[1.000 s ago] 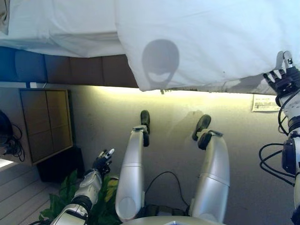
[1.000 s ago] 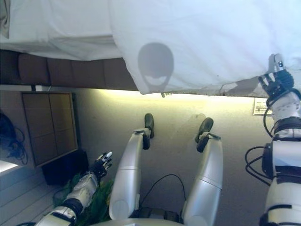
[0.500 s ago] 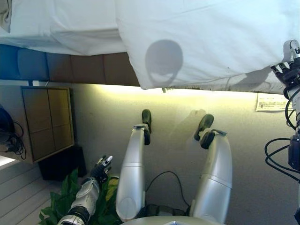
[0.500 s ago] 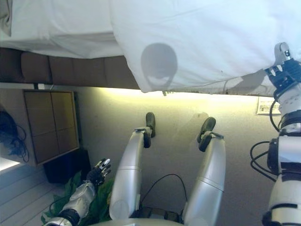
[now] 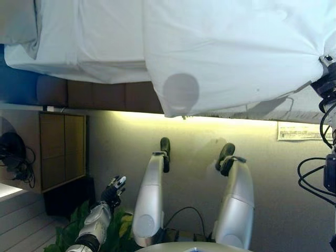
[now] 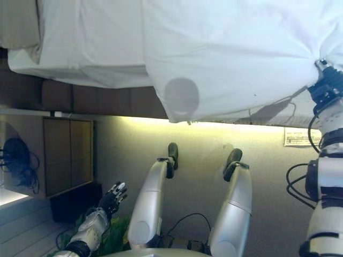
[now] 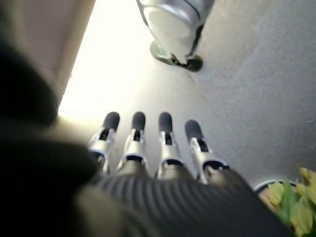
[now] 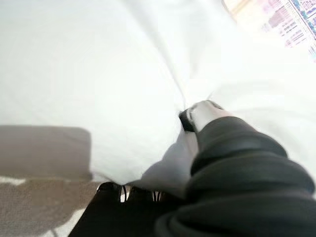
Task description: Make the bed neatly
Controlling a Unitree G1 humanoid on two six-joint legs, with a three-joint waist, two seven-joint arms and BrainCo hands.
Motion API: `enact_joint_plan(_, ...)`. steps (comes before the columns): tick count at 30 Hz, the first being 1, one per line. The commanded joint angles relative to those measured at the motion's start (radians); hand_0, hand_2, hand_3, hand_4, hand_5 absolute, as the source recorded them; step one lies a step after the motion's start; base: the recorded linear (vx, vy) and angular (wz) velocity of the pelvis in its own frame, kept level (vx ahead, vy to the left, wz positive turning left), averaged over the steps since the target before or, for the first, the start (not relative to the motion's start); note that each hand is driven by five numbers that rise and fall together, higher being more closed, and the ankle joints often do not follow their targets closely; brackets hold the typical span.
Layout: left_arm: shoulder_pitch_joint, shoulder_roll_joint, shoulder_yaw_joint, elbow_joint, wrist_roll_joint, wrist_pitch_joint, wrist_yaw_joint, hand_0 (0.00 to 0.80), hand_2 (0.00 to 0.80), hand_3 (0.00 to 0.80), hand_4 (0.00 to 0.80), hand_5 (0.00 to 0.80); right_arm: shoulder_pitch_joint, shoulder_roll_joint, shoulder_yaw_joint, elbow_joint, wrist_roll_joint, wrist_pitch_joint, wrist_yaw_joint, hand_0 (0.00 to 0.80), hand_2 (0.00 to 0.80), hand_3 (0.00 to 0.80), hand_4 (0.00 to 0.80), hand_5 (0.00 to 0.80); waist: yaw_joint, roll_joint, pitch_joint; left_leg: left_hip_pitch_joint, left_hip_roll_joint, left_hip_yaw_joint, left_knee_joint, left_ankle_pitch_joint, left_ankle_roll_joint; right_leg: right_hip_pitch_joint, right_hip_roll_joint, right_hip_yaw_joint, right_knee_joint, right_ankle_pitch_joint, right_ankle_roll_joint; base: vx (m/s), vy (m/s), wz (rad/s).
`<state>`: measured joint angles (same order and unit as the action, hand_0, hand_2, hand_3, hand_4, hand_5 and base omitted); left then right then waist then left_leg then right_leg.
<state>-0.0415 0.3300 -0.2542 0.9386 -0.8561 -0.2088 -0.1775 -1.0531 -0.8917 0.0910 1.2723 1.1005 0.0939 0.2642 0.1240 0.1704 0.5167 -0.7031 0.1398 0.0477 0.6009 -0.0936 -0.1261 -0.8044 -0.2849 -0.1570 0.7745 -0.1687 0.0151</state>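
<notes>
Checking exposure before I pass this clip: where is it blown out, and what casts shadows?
Eye views: a bright yellowish band runs under the bed; a round shadow lies on the duvet. Left wrist view: floor glare past the left hand. Right wrist view: right hand in near-white duvet.

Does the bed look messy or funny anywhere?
Yes. The white duvet hangs crookedly over the bed's edge, one corner drooping lower, bunched where the right hand pinches it. The sheet beside it lies uncovered. The left hand hangs open, away from the bed.
</notes>
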Motion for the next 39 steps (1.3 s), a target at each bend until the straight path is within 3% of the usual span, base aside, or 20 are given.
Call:
enact_joint_plan(1,0.058,0.03,0.014,0.059,0.012,-0.011,0.0,0.0,0.0,0.0,0.0,0.0,-0.009,-0.054,-0.013,-0.065,0.008,-0.056,0.049,0.8,0.8,0.8,0.8,0.8,-0.009,-0.017,-0.021,0.051,0.033,0.024,-0.044,0.031,0.003,0.106,-0.044,-0.012,-0.087,0.036,0.049,0.043,0.014,-0.04)
enact_joint_plan(7,0.027,0.042,0.055,0.065,-0.074,-0.017,-0.054,0.0,0.0,0.0,0.0,0.0,0.057,0.017,-0.008,-0.106,0.029,-0.006,0.079,0.8,0.8,0.8,0.8,0.8,-0.009,-0.052,-0.071,0.143,0.037,0.031,-0.101,0.042,-0.007,0.208,-0.045,-0.032,-0.164,0.054,0.063,0.064,0.011,0.0)
enact_joint_plan(11,-0.05,0.067,0.063,-0.087,-0.148,-0.003,-0.05,0.0,0.0,0.0,0.0,0.0,0.164,0.12,-0.001,-0.188,0.027,-0.007,0.095,0.8,0.8,0.8,0.8,0.8,-0.016,-0.087,-0.112,0.236,0.038,0.04,-0.175,0.061,-0.009,0.316,-0.042,-0.06,-0.264,0.085,0.081,0.105,-0.018,-0.02)
enact_joint_plan(13,-0.107,0.087,0.04,-0.169,-0.174,0.0,-0.02,0.0,0.0,0.0,0.0,0.0,0.182,0.162,0.017,-0.216,0.026,-0.003,0.096,0.8,0.8,0.8,0.8,0.8,-0.018,-0.102,-0.125,0.265,0.035,0.051,-0.224,0.104,0.002,0.357,-0.038,-0.086,-0.329,0.134,0.079,-0.016,-0.025,-0.07)
enact_joint_plan(18,-0.263,0.109,-0.019,-0.324,-0.277,0.037,0.01,0.0,0.0,0.0,0.0,0.0,0.191,0.243,0.071,-0.246,0.057,0.013,0.104,0.8,0.8,0.8,0.8,0.8,-0.03,-0.129,-0.159,0.347,0.041,0.054,-0.315,0.136,-0.005,0.466,-0.007,-0.117,-0.455,0.174,0.092,0.037,-0.054,-0.04)
enact_joint_plan(20,-0.32,0.095,-0.043,-0.358,-0.34,0.085,0.014,0.0,0.0,0.0,0.0,0.0,0.187,0.273,0.091,-0.254,0.071,0.013,0.095,0.8,0.8,0.8,0.8,0.8,-0.039,-0.139,-0.171,0.377,0.045,0.055,-0.343,0.145,-0.009,0.503,0.005,-0.121,-0.505,0.193,0.097,0.059,-0.056,-0.05)
enact_joint_plan(25,-0.442,-0.005,-0.111,-0.303,-0.454,0.243,-0.049,0.0,0.0,0.0,0.0,0.0,0.136,0.338,0.146,-0.261,0.085,0.025,0.059,0.8,0.8,0.8,0.8,0.8,-0.066,-0.162,-0.19,0.431,0.064,0.07,-0.373,0.15,-0.016,0.562,0.035,-0.122,-0.569,0.215,0.097,0.055,-0.018,-0.07)
enact_joint_plan(30,-0.495,-0.111,-0.152,-0.222,-0.638,0.359,0.009,0.0,0.0,0.0,0.0,0.0,0.12,0.396,0.178,-0.287,0.103,0.02,0.011,0.8,0.8,0.8,0.8,0.8,-0.08,-0.195,-0.201,0.466,0.083,0.075,-0.373,0.142,-0.023,0.608,0.057,-0.119,-0.594,0.215,0.096,0.083,-0.054,-0.05)
enact_joint_plan(39,-0.484,-0.256,-0.183,-0.15,-1.018,0.453,0.134,0.0,0.0,0.0,0.0,0.0,0.086,0.446,0.214,-0.317,0.161,-0.013,-0.045,0.8,0.8,0.8,0.8,0.8,-0.081,-0.263,-0.182,0.482,0.107,0.071,-0.382,0.133,-0.028,0.647,0.091,-0.114,-0.629,0.22,0.099,0.029,-0.127,-0.06)
